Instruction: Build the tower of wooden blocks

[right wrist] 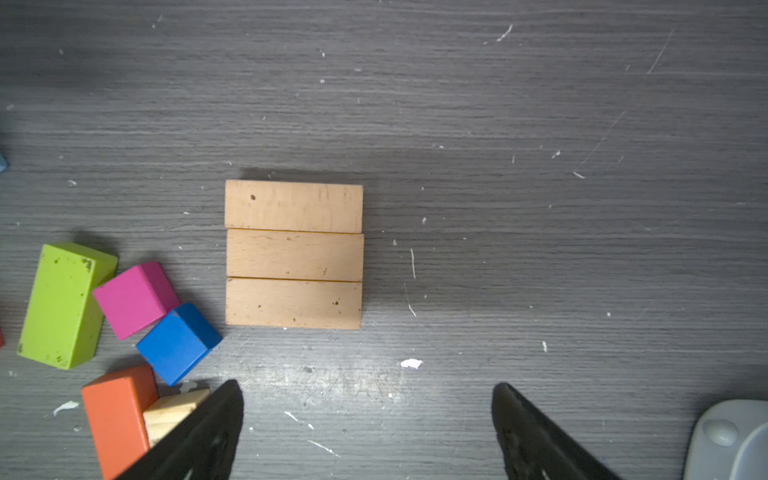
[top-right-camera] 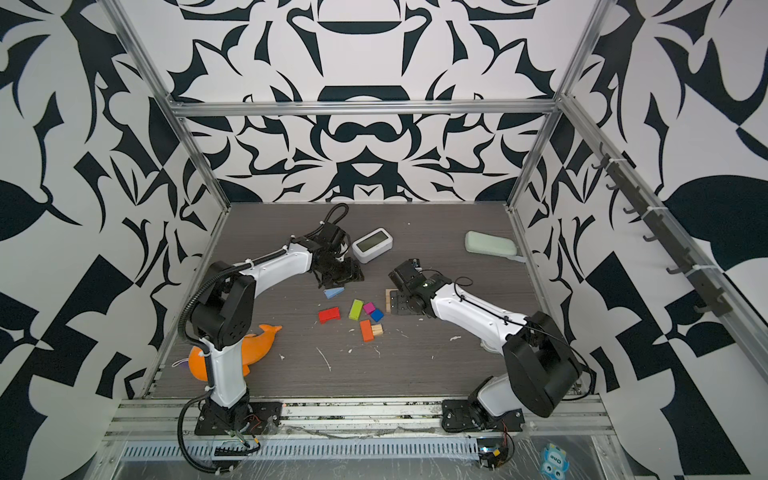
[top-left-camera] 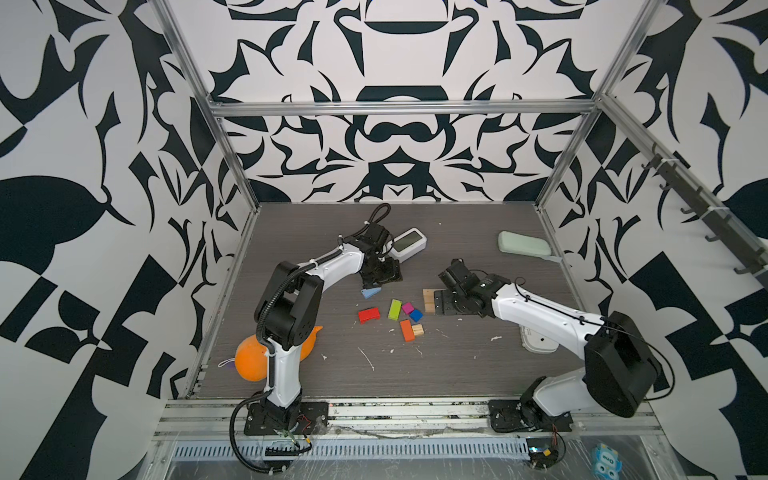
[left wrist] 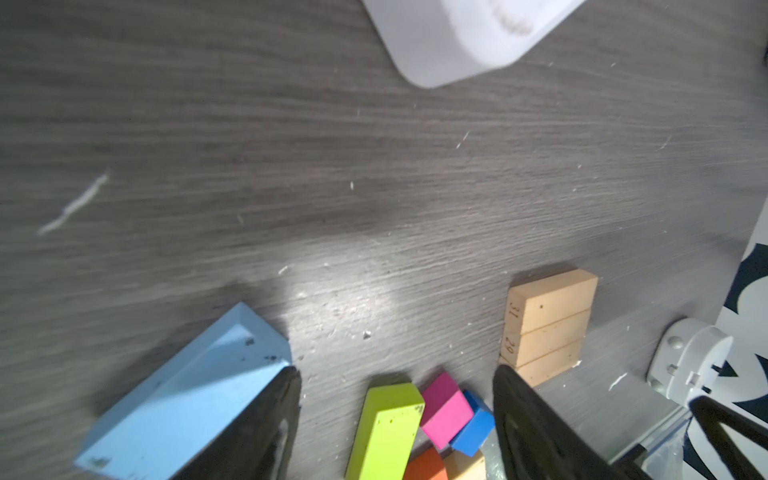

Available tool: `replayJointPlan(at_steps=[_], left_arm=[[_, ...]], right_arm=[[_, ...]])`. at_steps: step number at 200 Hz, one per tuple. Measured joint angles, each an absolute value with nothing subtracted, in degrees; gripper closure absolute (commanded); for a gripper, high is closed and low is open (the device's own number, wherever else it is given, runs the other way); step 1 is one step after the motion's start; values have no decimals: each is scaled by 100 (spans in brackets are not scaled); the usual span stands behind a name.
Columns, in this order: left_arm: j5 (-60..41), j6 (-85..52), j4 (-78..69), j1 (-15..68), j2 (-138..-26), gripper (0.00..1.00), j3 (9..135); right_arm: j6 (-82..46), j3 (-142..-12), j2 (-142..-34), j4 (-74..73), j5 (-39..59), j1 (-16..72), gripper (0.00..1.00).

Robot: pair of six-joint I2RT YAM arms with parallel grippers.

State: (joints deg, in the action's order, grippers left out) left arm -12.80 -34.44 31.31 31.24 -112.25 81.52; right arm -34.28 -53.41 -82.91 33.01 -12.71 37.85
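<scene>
two open, empty claws: left claw (left wrist: pixel 397 374), right claw (right wrist: pixel 366 385); tan bars (top-left-camera: pixel 429 301) partly hidden.

Stamped "31" and "29" on end faces of two tan bars (left wrist: pixel 548 328), left wrist view. "One", upside down, on blue item (top-left-camera: pixel 606 459) (top-right-camera: pixel 555 460), both top views.

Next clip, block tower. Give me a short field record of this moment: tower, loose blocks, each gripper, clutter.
tower: base only, three tan bars flat, side by side, nothing on them
loose blocks: light blue bar, red bar, green bar, pink cube, dark blue cube, orange bar, small tan block
left gripper: open, empty, light blue bar just outside its jaws
right gripper: open, empty, tan bars ahead of it
clutter: white clock, orange toy, pale green case
</scene>
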Motion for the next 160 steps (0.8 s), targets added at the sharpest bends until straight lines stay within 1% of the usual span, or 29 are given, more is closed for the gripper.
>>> replayJointPlan(at_steps=[37, 67, 105, 160], left_arm=[[-1162, -2823, 3282, 3024, -11150, 23, 8156], [-775, -2139, 3555, 2963, -11028, 21, 8213], [-425, -1389, 3671, 2950, -10945, 23, 8176], [-215, -746, 3780, 2934, -10925, 28, 8075]], right_arm=[[-3424, -5341, -8291, 3304, -1271, 3785, 3], [-3382, -5341, -8289, 3319, -1273, 3785, 3], [-3299, -5363, -8289, 3336, -1278, 3785, 4], [-3277, -5459, -8289, 3415, -1295, 3785, 4]])
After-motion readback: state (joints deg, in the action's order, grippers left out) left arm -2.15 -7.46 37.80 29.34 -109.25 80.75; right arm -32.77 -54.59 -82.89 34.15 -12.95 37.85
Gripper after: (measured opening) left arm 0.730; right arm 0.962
